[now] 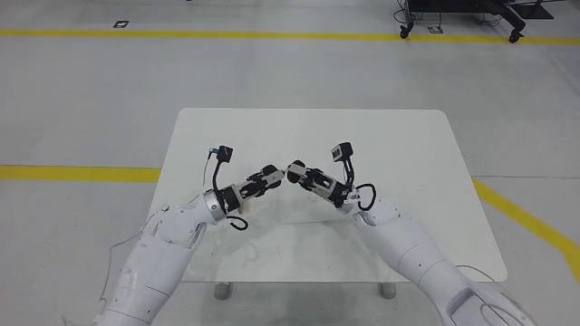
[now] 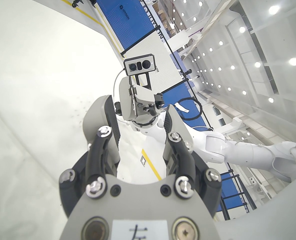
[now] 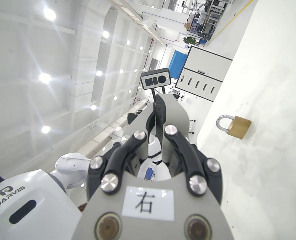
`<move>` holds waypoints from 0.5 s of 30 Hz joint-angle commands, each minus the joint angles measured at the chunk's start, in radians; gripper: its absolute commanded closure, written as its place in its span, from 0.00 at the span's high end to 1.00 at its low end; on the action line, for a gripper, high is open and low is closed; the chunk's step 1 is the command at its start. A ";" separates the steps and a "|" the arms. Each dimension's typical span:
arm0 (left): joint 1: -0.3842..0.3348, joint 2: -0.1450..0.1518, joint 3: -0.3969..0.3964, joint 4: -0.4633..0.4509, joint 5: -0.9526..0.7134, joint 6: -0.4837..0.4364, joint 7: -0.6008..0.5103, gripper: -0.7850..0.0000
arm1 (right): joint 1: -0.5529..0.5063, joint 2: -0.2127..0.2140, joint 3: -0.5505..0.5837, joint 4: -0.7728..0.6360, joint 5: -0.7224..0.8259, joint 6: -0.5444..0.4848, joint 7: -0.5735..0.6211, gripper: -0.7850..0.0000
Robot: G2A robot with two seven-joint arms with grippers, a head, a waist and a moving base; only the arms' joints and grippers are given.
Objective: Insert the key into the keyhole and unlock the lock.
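Table [image 1: 417, 145] white, both arms over its middle, tips nearly meeting; in top view left gripper [image 2: 139, 121] sits at 9 o'clock of right gripper [image 3: 158, 112]. Left jaws spread wide, nothing between them, touching nothing. Right jaws pressed together; whether a key sits between them, cannot tell. Padlock [image 3: 238, 126] lies flat on table, apart from both grippers, shackle [image 3: 222, 123] looks seated. Probably solid brass: rigid, heavy for its bulk, smooth, so may slip or slide if pushed. Best pinched across flat body faces, keyhole end left free.
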 commanded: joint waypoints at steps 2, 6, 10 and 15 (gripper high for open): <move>0.001 0.001 0.002 0.001 0.023 -0.001 0.007 0.36 | 0.000 -0.006 -0.002 0.005 -0.006 0.005 -0.003 0.00; -0.003 0.002 0.006 0.006 0.047 0.005 0.021 0.32 | 0.002 -0.013 -0.003 0.010 -0.015 0.011 -0.004 0.00; -0.004 0.003 0.010 0.006 0.055 0.007 0.032 0.26 | 0.001 -0.017 0.002 0.011 -0.022 0.011 -0.001 0.00; -0.007 0.003 0.012 0.012 0.067 0.004 0.046 0.00 | -0.006 -0.021 0.009 0.009 -0.031 0.013 0.004 0.00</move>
